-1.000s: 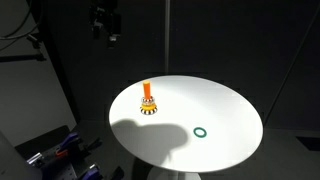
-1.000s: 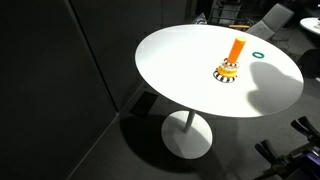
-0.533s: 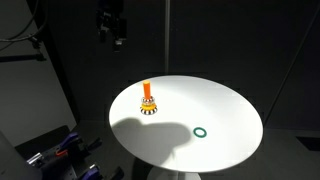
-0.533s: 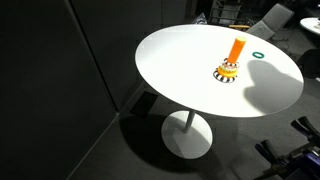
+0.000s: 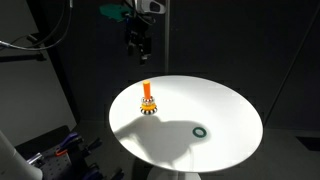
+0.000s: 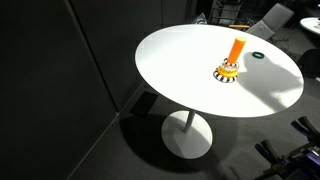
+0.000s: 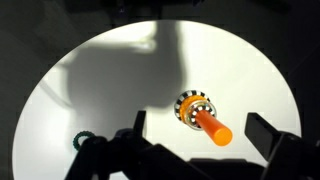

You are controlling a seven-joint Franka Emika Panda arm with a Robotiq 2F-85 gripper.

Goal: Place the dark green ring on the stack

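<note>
The stack point(image 5: 148, 101) is an orange peg on a striped round base, standing left of centre on the white round table point(image 5: 220, 105). It also shows in the other exterior view point(image 6: 231, 62) and the wrist view point(image 7: 200, 112). The dark green ring point(image 5: 200, 131) lies flat on the table, apart from the stack, and shows in the other exterior view too point(image 6: 259, 56). In the wrist view the ring point(image 7: 80, 141) sits at the lower left, partly behind the gripper body. My gripper point(image 5: 140, 42) hangs high above the table's far edge, open and empty point(image 7: 203, 122).
The table stands on a single pedestal point(image 6: 187, 130) in a dark room. Chairs point(image 6: 272, 18) stand beyond it, and blue-and-black equipment point(image 5: 60, 150) sits low beside it. The arm's shadow point(image 5: 165, 128) falls across the tabletop.
The arm has swung to the right, toward the table, and its shadow has shifted across the tabletop. The ring and the stack have not moved.
</note>
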